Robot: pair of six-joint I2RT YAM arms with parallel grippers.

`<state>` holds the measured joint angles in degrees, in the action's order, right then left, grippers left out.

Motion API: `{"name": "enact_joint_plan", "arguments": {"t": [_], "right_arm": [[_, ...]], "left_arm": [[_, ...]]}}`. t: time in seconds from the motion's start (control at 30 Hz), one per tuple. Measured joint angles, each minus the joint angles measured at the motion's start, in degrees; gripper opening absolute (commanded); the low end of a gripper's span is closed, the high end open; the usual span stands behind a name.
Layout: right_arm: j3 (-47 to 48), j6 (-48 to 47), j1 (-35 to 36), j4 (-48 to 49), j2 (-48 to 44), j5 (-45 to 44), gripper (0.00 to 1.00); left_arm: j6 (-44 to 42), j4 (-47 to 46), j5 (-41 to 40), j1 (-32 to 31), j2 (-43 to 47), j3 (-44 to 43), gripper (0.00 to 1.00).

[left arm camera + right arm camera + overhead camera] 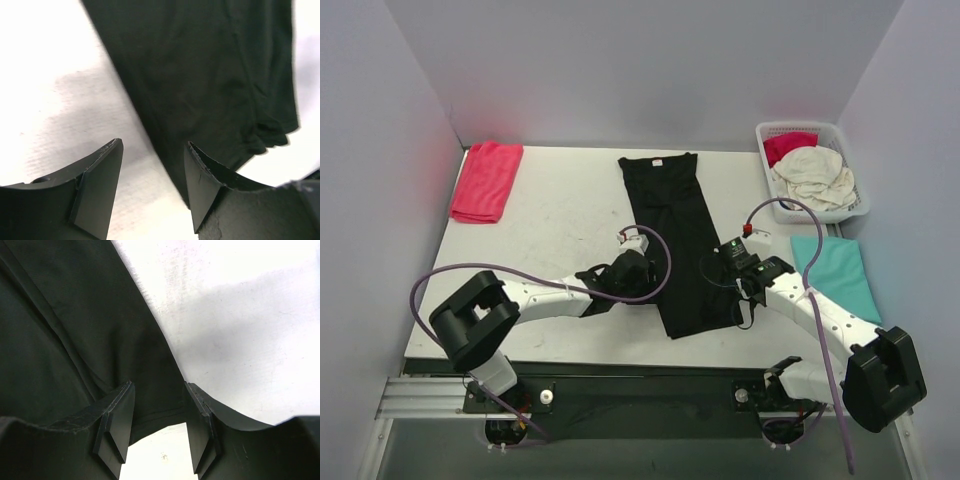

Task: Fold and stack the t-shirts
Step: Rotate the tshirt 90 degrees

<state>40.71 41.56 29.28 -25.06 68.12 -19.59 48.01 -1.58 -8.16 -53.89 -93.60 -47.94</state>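
A black t-shirt (675,240), folded into a long narrow strip, lies in the middle of the table with its neck label at the far end. My left gripper (648,272) is open at the strip's left edge; in the left wrist view (152,150) that edge of the black cloth (200,75) runs between the fingers. My right gripper (742,310) is open at the strip's near right corner; in the right wrist view (159,386) the hem corner (150,405) lies between the fingers. A teal shirt (835,272) lies folded at the right. A red towel (486,180) lies folded at the far left.
A white lattice basket (860,205) stands at the back right corner with a red cloth (788,145) and a cream cloth (815,175) in it. Purple cables loop off both arms over the table. Grey walls close in the table on three sides.
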Motion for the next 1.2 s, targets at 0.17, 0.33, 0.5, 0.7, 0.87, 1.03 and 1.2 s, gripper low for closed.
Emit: {"name": "enact_joint_plan", "arguments": {"t": [0.17, 0.33, 0.5, 0.7, 0.87, 1.03, 1.2], "right_arm": [[-0.02, 0.28, 0.0, -0.02, -0.07, -0.09, 0.44], [-0.13, 0.42, 0.0, -0.02, -0.37, -0.13, 0.44], [-0.79, 0.44, -0.02, -0.04, -0.44, -0.13, 0.44], [-2.03, 0.46, -0.04, -0.04, -1.18, -0.09, 0.44], [-4.87, 0.81, 0.33, 0.33, -1.97, 0.79, 0.43], [-8.5, 2.19, 2.21, 0.63, -2.27, 2.08, 0.43], [-9.84, 3.91, 7.06, 1.03, -3.04, 2.82, 0.43]], "left_arm": [[0.48, -0.37, -0.42, -1.92, 1.53, -1.44, 0.62], [1.14, -2.19, 0.52, -3.1, -2.27, -5.79, 0.61], [1.27, -5.22, 2.97, -3.5, -10.21, -8.02, 0.61], [1.99, -6.56, 2.78, -3.5, -10.93, -7.23, 0.61], [1.42, -2.58, -1.25, -3.52, -6.86, -4.13, 0.61], [0.83, 1.68, -5.33, -3.5, -4.52, -2.89, 0.61], [0.42, 4.44, -8.81, -3.48, -2.69, -1.75, 0.61]]}}
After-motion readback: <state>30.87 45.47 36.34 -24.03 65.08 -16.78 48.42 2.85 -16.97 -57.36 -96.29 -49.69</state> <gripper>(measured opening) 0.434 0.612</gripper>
